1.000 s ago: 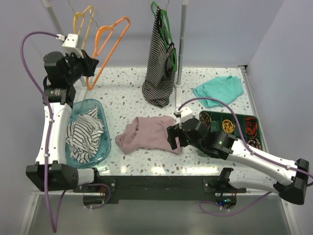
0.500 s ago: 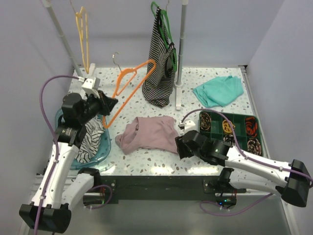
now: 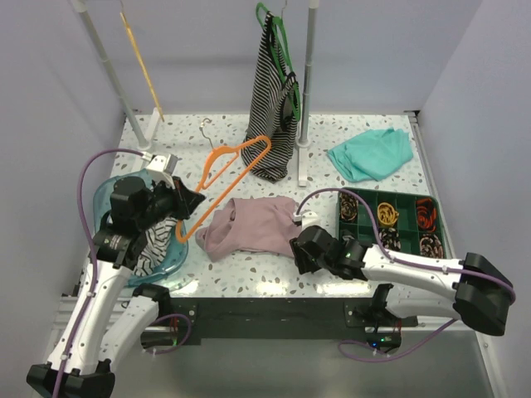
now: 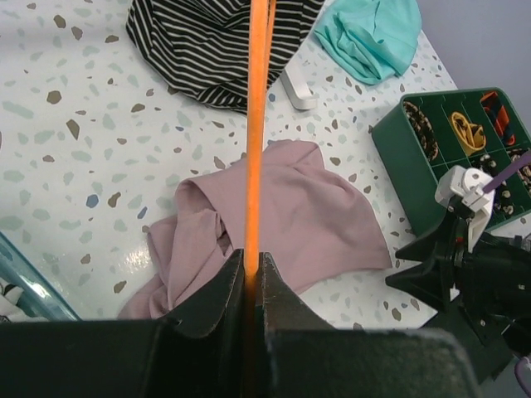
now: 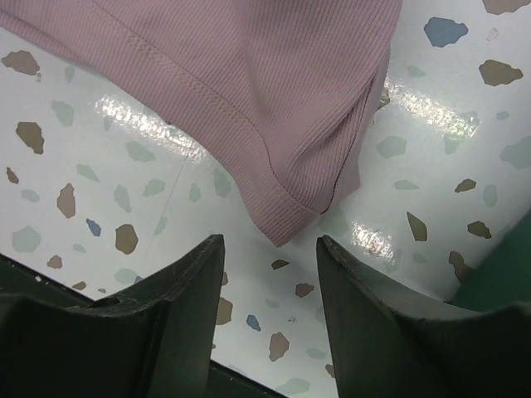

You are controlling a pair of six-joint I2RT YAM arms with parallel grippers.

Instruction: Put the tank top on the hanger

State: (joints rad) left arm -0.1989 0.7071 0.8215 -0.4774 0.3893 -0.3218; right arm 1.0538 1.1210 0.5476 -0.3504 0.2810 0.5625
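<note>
Well, we see the left hand (image 4: 251, 259) clenched on the orange hanger (image 4: 256, 124), holding it tilted in the air above the tabletop (image 3: 373, 128), beside the bowl (image 3: 106, 192). That blue bowl holds a striped cloth (image 3: 158, 240). We find the tank top (image 3: 249, 225) crumpled on the tabletop, between bowl and tray (image 3: 398, 196). The green tray's compartments hold coiled bands (image 3: 387, 214) in orange, red and brown. Our right hand (image 5: 267, 245) is closing, its fingers either side of the tank top's hem corner, gripping nothing.
</note>
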